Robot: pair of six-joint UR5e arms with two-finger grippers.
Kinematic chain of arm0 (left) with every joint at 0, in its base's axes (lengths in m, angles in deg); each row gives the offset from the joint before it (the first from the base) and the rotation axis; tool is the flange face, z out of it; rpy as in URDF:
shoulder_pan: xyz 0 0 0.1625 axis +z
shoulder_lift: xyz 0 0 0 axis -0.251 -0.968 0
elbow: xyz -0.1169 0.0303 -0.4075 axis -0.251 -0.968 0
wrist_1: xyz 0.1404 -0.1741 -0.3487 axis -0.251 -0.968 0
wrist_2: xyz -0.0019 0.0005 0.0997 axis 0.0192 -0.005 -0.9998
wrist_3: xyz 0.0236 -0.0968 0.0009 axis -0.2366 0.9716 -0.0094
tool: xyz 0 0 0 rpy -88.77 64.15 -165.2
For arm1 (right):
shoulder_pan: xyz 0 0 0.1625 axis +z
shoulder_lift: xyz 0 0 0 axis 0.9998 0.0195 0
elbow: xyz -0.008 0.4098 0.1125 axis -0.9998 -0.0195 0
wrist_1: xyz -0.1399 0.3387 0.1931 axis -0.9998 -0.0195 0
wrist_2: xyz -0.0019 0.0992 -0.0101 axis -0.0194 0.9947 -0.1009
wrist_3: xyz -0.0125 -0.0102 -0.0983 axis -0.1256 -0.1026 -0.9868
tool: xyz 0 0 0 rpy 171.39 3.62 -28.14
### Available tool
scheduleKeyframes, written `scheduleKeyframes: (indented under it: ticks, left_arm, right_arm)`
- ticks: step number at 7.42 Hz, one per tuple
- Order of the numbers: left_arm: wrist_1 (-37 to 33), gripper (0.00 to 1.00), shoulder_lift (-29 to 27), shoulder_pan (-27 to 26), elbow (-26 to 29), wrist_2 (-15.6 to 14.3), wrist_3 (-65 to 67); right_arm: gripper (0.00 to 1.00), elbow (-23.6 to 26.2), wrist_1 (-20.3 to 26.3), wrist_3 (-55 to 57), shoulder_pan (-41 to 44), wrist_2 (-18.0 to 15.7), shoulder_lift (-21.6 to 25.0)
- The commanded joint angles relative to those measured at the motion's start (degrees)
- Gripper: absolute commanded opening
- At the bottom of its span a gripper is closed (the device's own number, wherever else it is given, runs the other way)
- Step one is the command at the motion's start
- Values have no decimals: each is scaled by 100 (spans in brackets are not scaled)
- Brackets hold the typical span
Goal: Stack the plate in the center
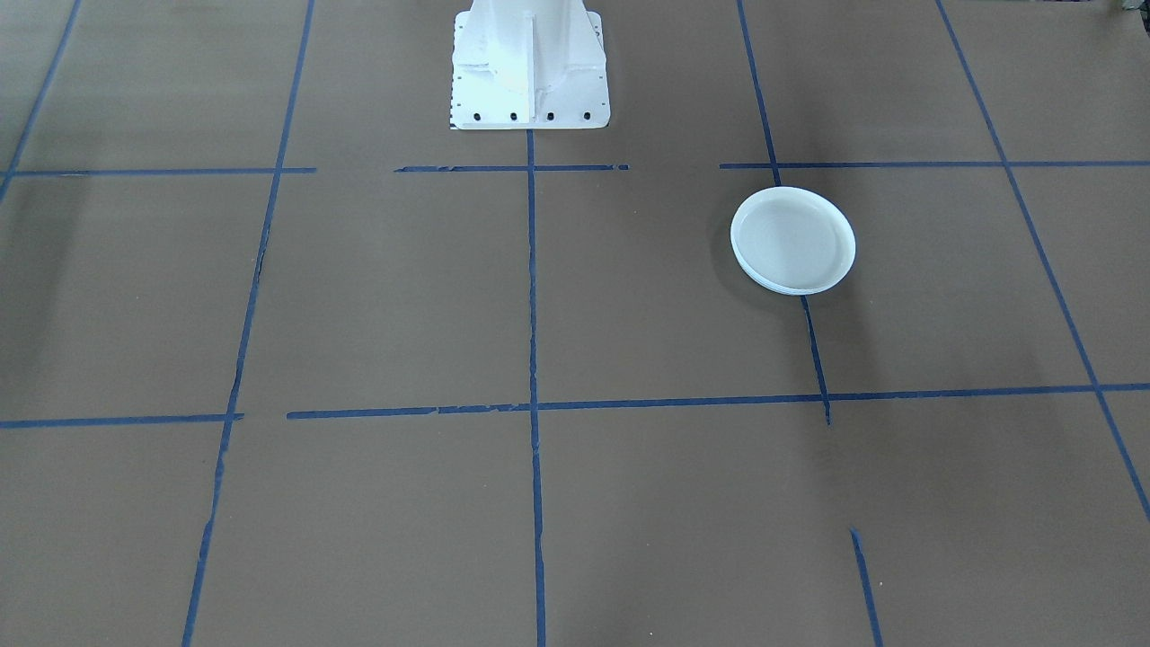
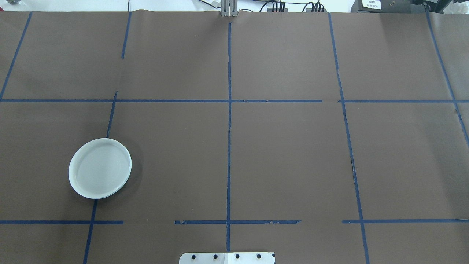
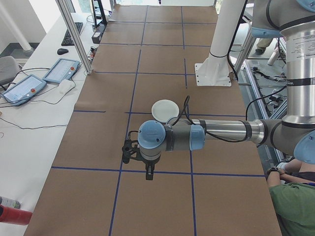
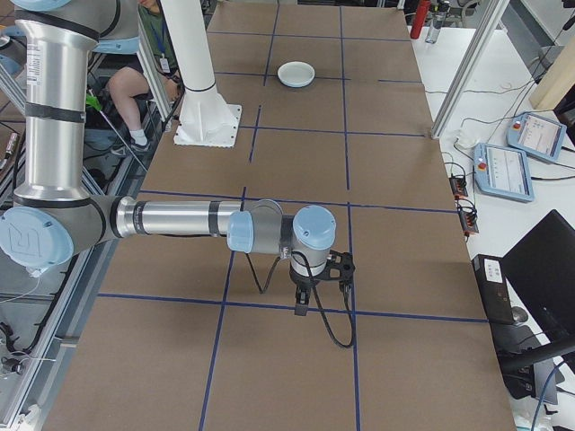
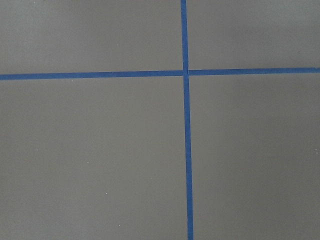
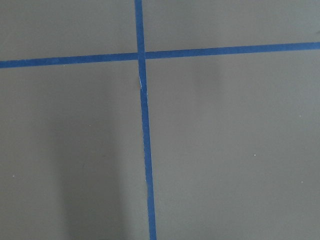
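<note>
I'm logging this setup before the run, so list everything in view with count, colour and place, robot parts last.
Round shallow pale plate: one visible (possibly a stack, cannot tell), whitish pale blue, on the table's left half, over a tape line.
Brown paper table cover: one, brown, across the whole table.
Blue tape grid lines: several, blue, crossing the cover.
Handheld tablet controllers: two, grey-blue, on the white side bench.
Seated person: one, green top, beside the table at the robot's side.
White robot pedestal: one, white, at the table's edge.
Left arm's claw: black, above a tape crossing; open or shut cannot be told.
Right arm's claw: black, above a tape crossing; cannot be told.
</note>
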Motion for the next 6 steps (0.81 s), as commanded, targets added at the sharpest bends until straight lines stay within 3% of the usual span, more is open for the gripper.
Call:
scheduleKeyframes:
  ticks: [1,2,6]
  left_arm:
    - [-1,100,-92,2,-75,-1052,3]
    - [-2,100,-93,2,-136,-1216,-14]
    - [7,100,-31,11,-137,-1200,-23]
  right_arm:
    - [100,0,3,0,0,0,0]
    - [100,0,3,0,0,0,0]
    - [100,0,3,0,0,0,0]
